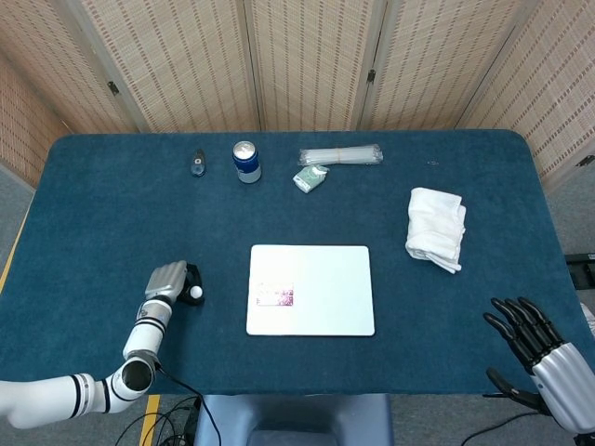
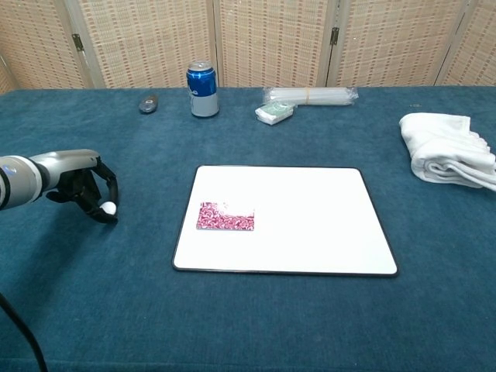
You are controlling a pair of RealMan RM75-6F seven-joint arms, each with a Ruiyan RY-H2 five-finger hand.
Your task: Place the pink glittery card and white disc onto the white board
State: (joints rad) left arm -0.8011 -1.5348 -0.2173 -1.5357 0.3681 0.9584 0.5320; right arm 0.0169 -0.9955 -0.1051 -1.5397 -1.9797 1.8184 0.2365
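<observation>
The pink glittery card lies flat on the white board, near its left edge, about midway along it. My left hand is left of the board, fingers curled down, pinching the small white disc at its fingertips just above the blue cloth. The disc is apart from the board's left edge. My right hand hangs at the table's front right corner, fingers spread and holding nothing; the chest view does not show it.
A blue can, a small dark object, a clear plastic pack and a small green-white packet line the far side. A folded white towel lies right of the board.
</observation>
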